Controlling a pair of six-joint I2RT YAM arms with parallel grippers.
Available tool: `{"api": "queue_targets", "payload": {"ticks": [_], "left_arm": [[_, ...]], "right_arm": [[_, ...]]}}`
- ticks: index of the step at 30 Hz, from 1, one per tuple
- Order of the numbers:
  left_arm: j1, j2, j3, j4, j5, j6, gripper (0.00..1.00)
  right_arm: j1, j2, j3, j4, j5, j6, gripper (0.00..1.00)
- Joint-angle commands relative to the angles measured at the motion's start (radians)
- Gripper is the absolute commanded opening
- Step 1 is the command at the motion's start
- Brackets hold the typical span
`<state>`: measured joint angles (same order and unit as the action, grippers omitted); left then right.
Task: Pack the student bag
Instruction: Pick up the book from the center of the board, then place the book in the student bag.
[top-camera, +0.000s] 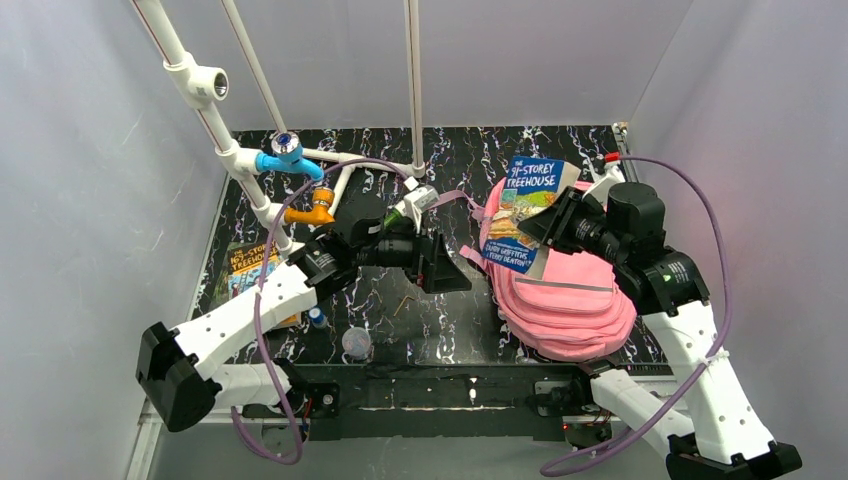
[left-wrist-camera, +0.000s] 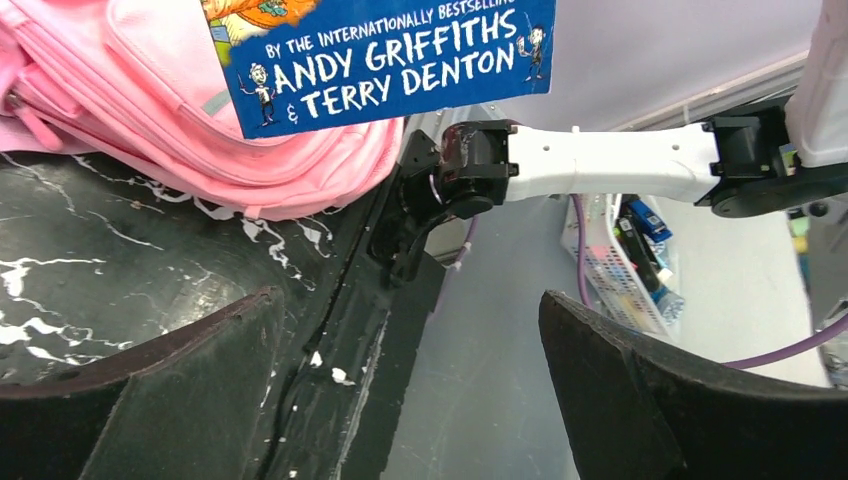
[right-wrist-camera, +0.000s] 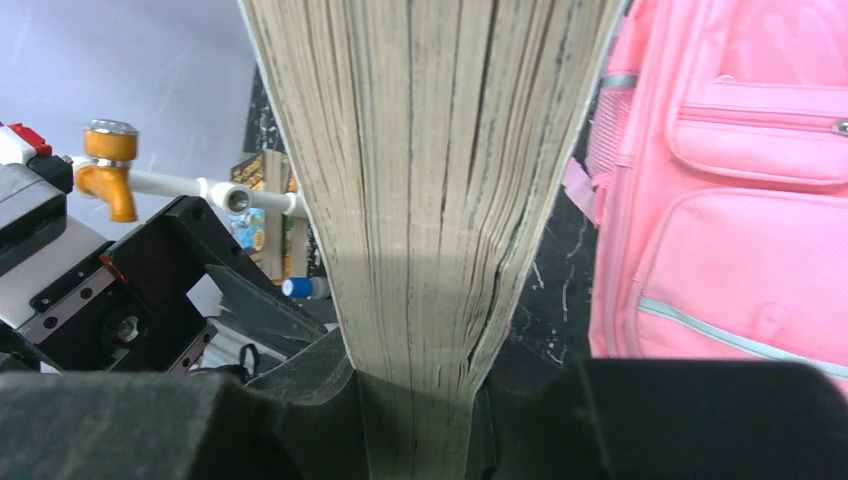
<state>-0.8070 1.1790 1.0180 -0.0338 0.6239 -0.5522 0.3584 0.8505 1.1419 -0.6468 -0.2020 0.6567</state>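
The student bag (top-camera: 575, 300) is a large pink backpack lying on the right of the black marbled table, front pockets up (right-wrist-camera: 740, 190). My right gripper (top-camera: 550, 222) is shut on a blue paperback book (top-camera: 528, 200) and holds it over the bag's far end. The book's page edges (right-wrist-camera: 430, 180) rise from between the jaws of that gripper (right-wrist-camera: 420, 410). My left gripper (top-camera: 445, 262) stands open and empty just left of the bag. Its dark fingers (left-wrist-camera: 150, 390) are spread wide, with the book's cover (left-wrist-camera: 380, 50) and the bag (left-wrist-camera: 200, 130) beyond.
A second book (top-camera: 245, 270) lies at the table's left edge. A small clear cup (top-camera: 356, 342), a blue-capped item (top-camera: 316, 317) and a hex key (top-camera: 403, 304) lie near the front. A white pipe frame with a blue valve (top-camera: 287, 155) and an orange valve (top-camera: 315, 212) stands at the back left.
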Motion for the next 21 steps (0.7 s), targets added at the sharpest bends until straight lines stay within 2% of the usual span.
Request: {"api": "queue_targets", "payload": {"ticks": [1, 4, 7, 10, 14, 16, 21], "left_arm": [[-0.017, 0.025, 0.006, 0.082, 0.086, -0.056, 0.98], [-0.112, 0.05, 0.02, 0.061, 0.007, 0.007, 0.97], [-0.235, 0.094, 0.032, 0.054, -0.122, 0.089, 0.95], [-0.383, 0.169, 0.047, 0.068, -0.327, 0.231, 0.94], [-0.558, 0.375, 0.135, 0.09, -0.658, 0.515, 0.93], [-0.575, 0.48, 0.203, 0.104, -0.78, 0.545, 0.91], [-0.574, 0.687, 0.331, 0.17, -0.798, 0.647, 0.83]], "right_arm": [[-0.002, -0.027, 0.073, -0.019, 0.077, -0.061, 0.01], [-0.002, -0.027, 0.122, -0.095, 0.157, -0.083, 0.01], [-0.003, 0.007, 0.25, -0.296, 0.351, -0.111, 0.01], [-0.003, 0.029, 0.381, -0.503, 0.565, -0.13, 0.01], [-0.003, -0.014, 0.471, -0.656, 0.77, -0.14, 0.01], [-0.003, -0.039, 0.509, -0.706, 0.828, -0.137, 0.01], [-0.002, -0.098, 0.578, -0.769, 0.867, -0.129, 0.01]]}}
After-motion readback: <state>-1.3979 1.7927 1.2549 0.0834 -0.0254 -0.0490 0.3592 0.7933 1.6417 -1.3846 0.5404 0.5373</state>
